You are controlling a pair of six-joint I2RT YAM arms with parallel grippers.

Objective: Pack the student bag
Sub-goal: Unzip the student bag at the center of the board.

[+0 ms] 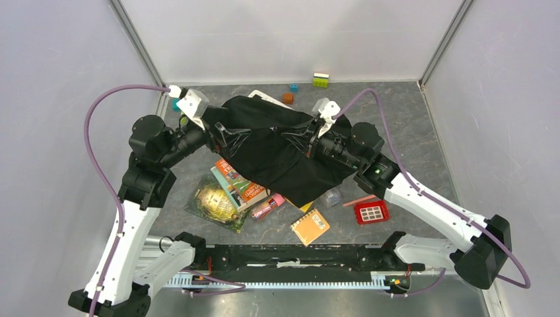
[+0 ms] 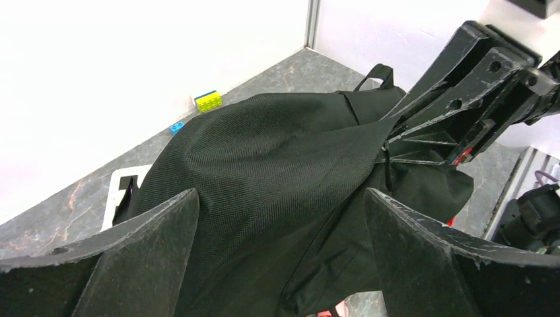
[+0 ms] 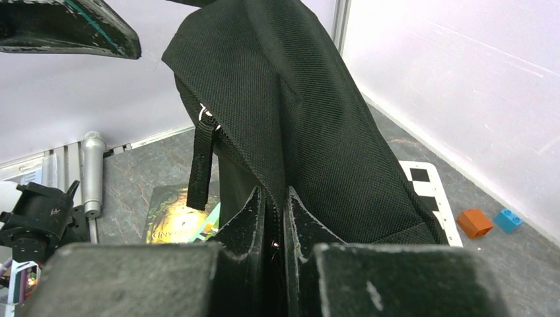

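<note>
The right gripper (image 3: 276, 198) pinches just a thin fold of the student bag (image 1: 277, 148) mid-frame; the left gripper (image 2: 280, 198) gapes wide, so the fabric might slip onto the books (image 1: 231, 188) lower left

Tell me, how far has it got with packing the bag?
Barely begun. Nothing looks packed: the books, notebook and red calculator lie outside. In hand: the right gripper pinches the bag up; the left gripper is open beside it. Left: loading everything.

Grey table (image 1: 422, 132), books (image 1: 232, 185), orange notepad (image 1: 310, 226), red box (image 1: 370, 212), green block (image 1: 321, 80)
</note>
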